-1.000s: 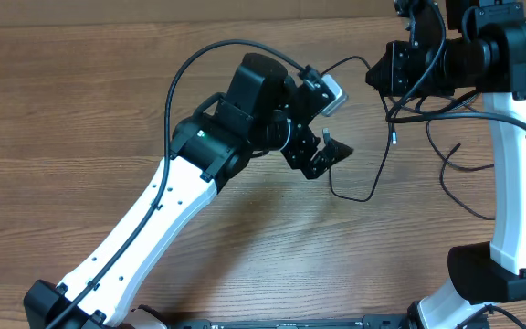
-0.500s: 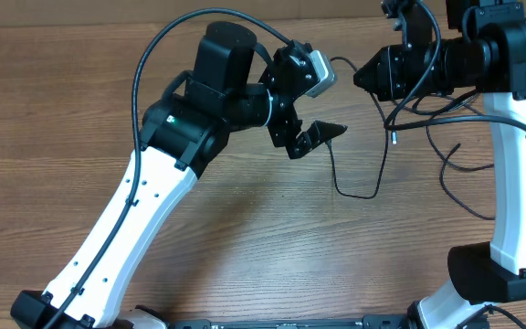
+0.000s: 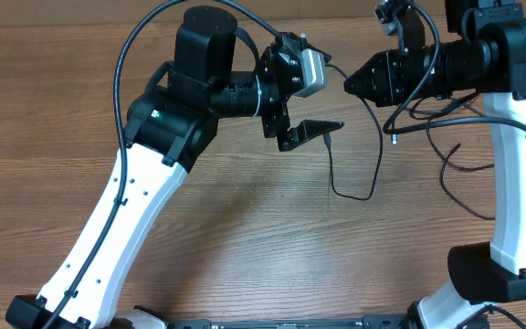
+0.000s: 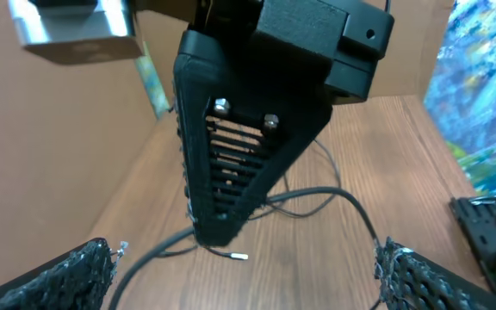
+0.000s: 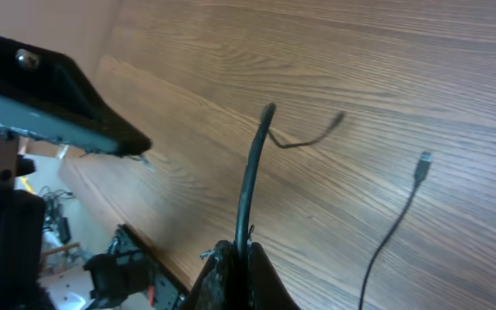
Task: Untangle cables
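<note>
Left tool (image 4: 244, 274) agape, shifted up-left | right tool (image 5: 235, 258) pinching cable (image 5: 252, 172)

We see a wooden table (image 3: 245, 247), its brown grain filling most of the overhead view; a paler brown strip (image 3: 80, 9) runs along its far edge; from the left wrist, a plain brown wall (image 4: 50, 172) stands at the left; a blue patterned sheet (image 4: 485, 86) shows at the right; past the table's edge in the right wrist view sits blurred clutter (image 5: 50, 207).
</note>
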Robot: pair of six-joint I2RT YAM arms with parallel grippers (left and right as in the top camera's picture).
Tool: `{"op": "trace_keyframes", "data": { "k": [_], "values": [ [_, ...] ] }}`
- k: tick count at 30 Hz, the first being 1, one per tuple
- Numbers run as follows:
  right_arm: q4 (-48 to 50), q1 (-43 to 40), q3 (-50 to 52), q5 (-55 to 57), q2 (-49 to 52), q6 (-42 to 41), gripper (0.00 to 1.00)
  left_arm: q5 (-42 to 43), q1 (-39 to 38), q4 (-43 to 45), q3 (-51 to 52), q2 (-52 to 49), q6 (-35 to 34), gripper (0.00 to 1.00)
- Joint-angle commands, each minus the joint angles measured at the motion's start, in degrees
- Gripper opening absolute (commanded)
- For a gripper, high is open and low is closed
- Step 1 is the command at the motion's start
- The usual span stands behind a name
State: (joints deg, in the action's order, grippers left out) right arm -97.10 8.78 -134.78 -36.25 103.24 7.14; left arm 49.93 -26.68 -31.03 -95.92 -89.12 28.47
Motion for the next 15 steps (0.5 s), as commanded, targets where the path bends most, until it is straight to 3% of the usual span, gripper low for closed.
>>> {"op": "trace_keyframes", "data": {
  "k": [1,9,15],
  "values": [
    [0.22,0.28,-1.31,-4.44,-0.98,0.24,0.04,-5.05,-1.90,1.14,-1.36,0.52,1.70,0.99],
    [0.57,0.61,-1.31,-5.55,-1.01,0.44,0.04,-10.54,-5.18,2.71,-1.36,-2.71,1.05,1.00],
    [2.93,0.61,-1.31,-8.52,-1.01,0.17,0.04,-10.29,-5.27,3.85,-1.36,-3.89,-3.43,0.99]
  ]
}}
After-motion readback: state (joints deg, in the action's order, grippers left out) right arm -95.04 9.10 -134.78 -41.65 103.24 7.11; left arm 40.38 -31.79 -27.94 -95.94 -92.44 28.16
